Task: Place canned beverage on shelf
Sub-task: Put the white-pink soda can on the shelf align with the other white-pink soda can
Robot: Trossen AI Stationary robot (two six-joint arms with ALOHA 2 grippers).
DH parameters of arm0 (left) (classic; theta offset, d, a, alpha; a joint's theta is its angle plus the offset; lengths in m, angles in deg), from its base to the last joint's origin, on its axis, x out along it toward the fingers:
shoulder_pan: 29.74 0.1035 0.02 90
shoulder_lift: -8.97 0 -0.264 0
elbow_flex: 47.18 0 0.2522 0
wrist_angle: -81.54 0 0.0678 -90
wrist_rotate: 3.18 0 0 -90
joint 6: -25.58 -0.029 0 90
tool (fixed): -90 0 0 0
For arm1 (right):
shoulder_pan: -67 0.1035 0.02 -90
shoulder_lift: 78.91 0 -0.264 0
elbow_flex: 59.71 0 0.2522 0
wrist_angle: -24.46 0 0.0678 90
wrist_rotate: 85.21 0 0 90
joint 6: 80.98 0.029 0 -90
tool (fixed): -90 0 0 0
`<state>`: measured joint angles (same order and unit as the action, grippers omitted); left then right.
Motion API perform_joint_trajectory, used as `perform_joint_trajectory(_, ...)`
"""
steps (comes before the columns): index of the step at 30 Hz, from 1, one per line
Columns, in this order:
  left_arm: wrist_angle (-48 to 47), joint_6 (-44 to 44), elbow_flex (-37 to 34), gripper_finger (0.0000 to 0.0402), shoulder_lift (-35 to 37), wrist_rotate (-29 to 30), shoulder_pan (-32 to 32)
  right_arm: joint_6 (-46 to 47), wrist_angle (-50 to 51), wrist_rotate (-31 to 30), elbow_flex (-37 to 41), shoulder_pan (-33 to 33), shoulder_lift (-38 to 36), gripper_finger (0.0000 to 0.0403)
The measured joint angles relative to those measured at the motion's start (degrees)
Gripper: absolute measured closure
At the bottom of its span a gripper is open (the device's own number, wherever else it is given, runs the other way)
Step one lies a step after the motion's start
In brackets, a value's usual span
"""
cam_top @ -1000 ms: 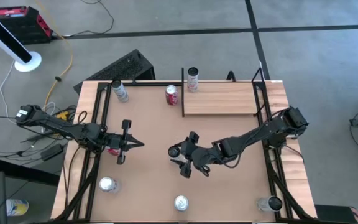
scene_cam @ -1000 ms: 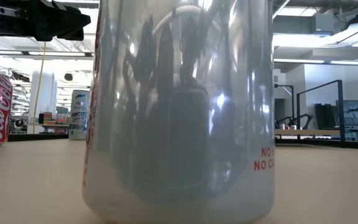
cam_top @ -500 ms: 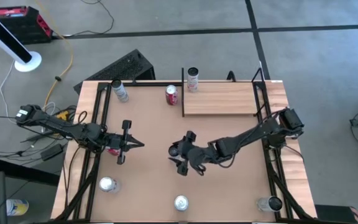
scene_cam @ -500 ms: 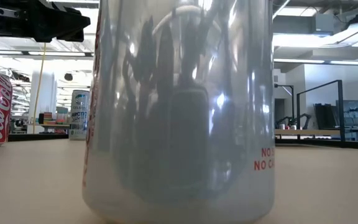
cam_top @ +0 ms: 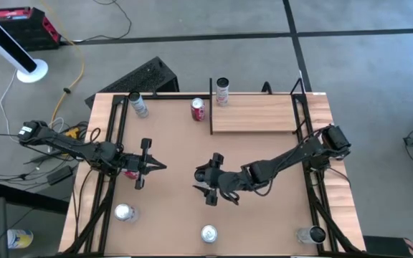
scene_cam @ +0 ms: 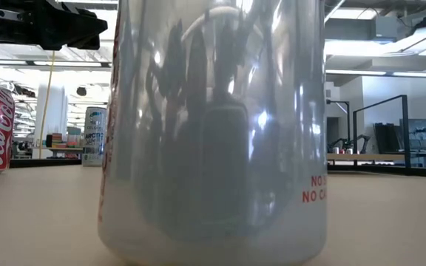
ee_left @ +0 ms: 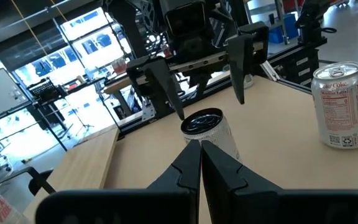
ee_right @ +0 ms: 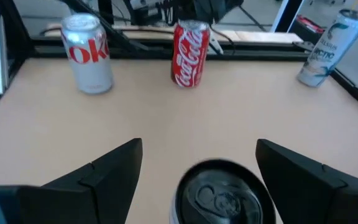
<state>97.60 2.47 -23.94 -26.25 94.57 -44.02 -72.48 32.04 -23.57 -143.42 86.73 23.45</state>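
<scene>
place: probably robotics lab | cues: framed test table (cam_top: pixel 192 215), grey floor (cam_top: pixel 350 64), cables (cam_top: pixel 77 64)

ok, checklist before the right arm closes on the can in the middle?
1. Right gripper jaws open: ok.
2. Dark-topped can centred between the jaws: not yet, it is nearer the right-hand jaw in the right wrist view.
3. Jaws low enough on the can body: not yet.
4. Left gripper shut and apart from the can: ok.
5. Shelf has bare space: ok. Another can stands at its rail end only.
</scene>
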Motion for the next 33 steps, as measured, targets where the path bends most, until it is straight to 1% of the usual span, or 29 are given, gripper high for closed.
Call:
perform_joint_trajectory(8,-0.2,0.0,0.0,0.0402,0.0,0.0,0.0,0.0,2.7,-0.2,0.0,-0.4,0.0,0.0065)
perform_joint_trajectory(13,-0.5,0.0,0.0,0.0402,0.0,0.0,0.0,0.1,4.8,-2.0,0.0,-0.4,0.0,0.0065)
perform_joint_trajectory(23,-0.5,0.0,0.0,0.0402,0.0,0.0,0.0,5.0,8.2,-1.7,0.0,-0.7,0.0,0.0065)
perform_joint_trajectory(30,-0.5,0.0,0.0,0.0402,0.0,0.0,0.0,5.6,8.9,-1.4,-0.1,-1.0,0.0,0.0065)
perform_joint_trajectory(33,-0.5,0.0,0.0,0.0401,0.0,0.0,0.0,6.5,9.0,-0.2,-0.1,-1.0,0.0,0.0065)
